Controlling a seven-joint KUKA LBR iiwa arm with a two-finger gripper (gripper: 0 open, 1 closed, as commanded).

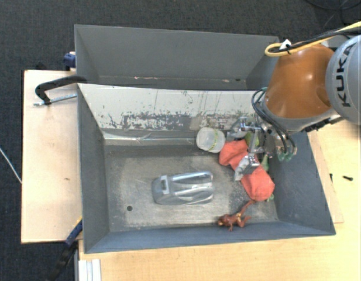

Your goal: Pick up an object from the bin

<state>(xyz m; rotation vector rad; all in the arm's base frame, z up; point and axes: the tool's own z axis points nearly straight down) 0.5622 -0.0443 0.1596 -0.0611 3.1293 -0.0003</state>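
My end effector (248,163) is low in the bin (168,57), at about three o'clock on its floor, with my orange wrist cover (297,81) above it toward two o'clock. It sits right at two red soft-looking lumps. The upper red lump (231,154) lies just at its nine o'clock side, and the lower red lump (258,184) lies just below it toward five o'clock. Both look close enough to be touching the metal. They may even be one crumpled piece, but I cannot tell that from here. I also cannot tell how far my end effector is open, or whether it has hold of any red material, because its tip is tangled against the lumps from this angle. So I judge the task to be at the reach-and-grasp stage. I am down among the things, but nothing is shown lifted clear of the floor. What is left is a firm hold and the lift out. The other things lie untouched. A pale round cup-like thing (210,139) rests by the back wall at about one o'clock. A silvery grey flat gadget (183,189) lies near the middle, well apart from me. A small brown toy figure (233,220) sits by the front wall at five o'clock.
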